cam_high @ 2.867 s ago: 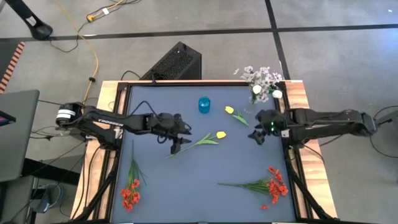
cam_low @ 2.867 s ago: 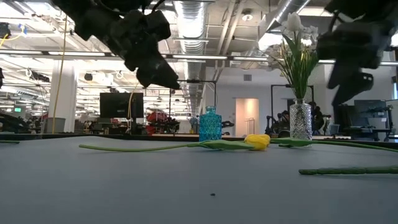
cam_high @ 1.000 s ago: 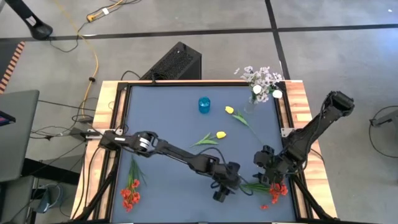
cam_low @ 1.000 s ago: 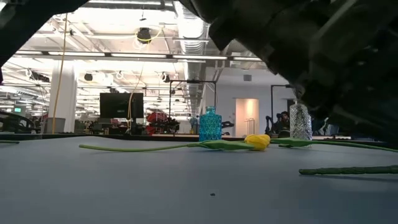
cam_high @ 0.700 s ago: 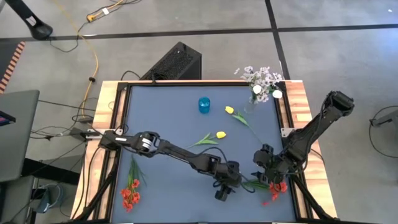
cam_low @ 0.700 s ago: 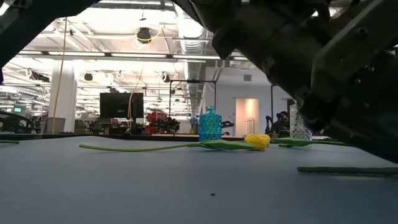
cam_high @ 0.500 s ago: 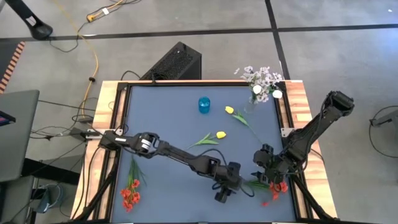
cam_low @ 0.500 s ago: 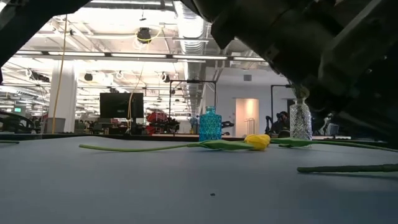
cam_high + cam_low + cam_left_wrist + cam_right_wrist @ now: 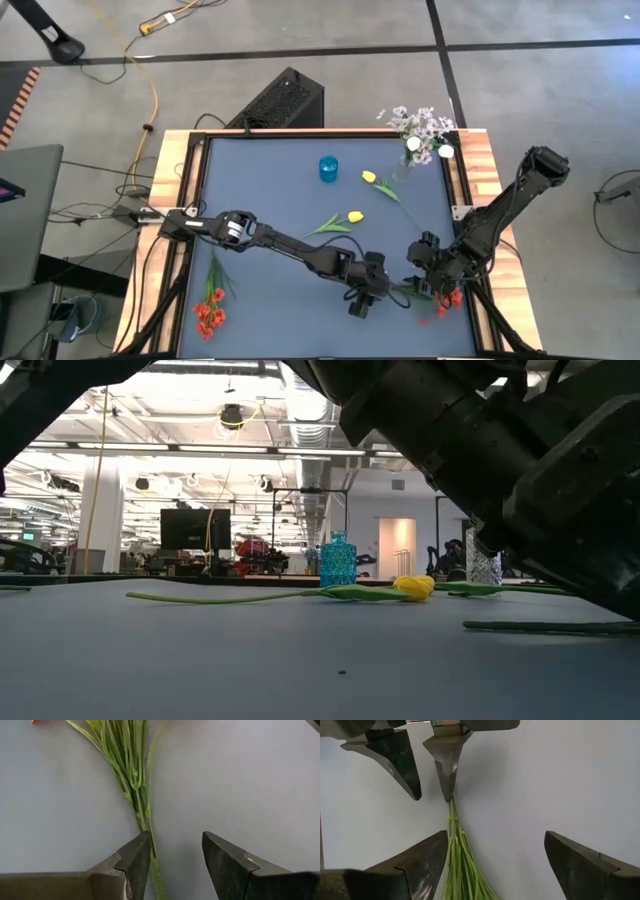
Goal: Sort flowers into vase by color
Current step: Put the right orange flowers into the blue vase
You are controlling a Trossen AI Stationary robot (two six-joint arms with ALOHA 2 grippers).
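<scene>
Two tools meet over the near right part of the dark surface [image 9: 260,190], at one bunch of red-blossomed flowers [image 9: 440,300].

Left tool [image 9: 362,300]: arm reaches diagonally across the surface. Fingers [image 9: 132,860] stand apart, nothing gripped. In the left wrist view the green stem bundle [image 9: 132,780] runs down along the inner edge of one finger, beside it and not clamped; the other finger has bare surface in front of it.

Right tool [image 9: 425,283]: low over the same bunch, nearer the blossoms. Fingers [image 9: 420,860] spread wide, gripping nothing. In the right wrist view the stems [image 9: 460,865] lie between them, closer to one finger, and the stem tip ends at the point of the left tool's finger [image 9: 447,765].

Other flowers:
- second red bunch [image 9: 210,305] lies flat near the near left corner.
- yellow tulip [image 9: 352,217] lies mid-surface, stem pointing left.
- second yellow tulip [image 9: 370,177] lies further back.
- blue vase [image 9: 328,167] stands empty at back centre, well apart from both tools.
- clear vase [image 9: 484,565] at back right; pale lilac-white spray with white tulips [image 9: 422,133] in that corner.
</scene>
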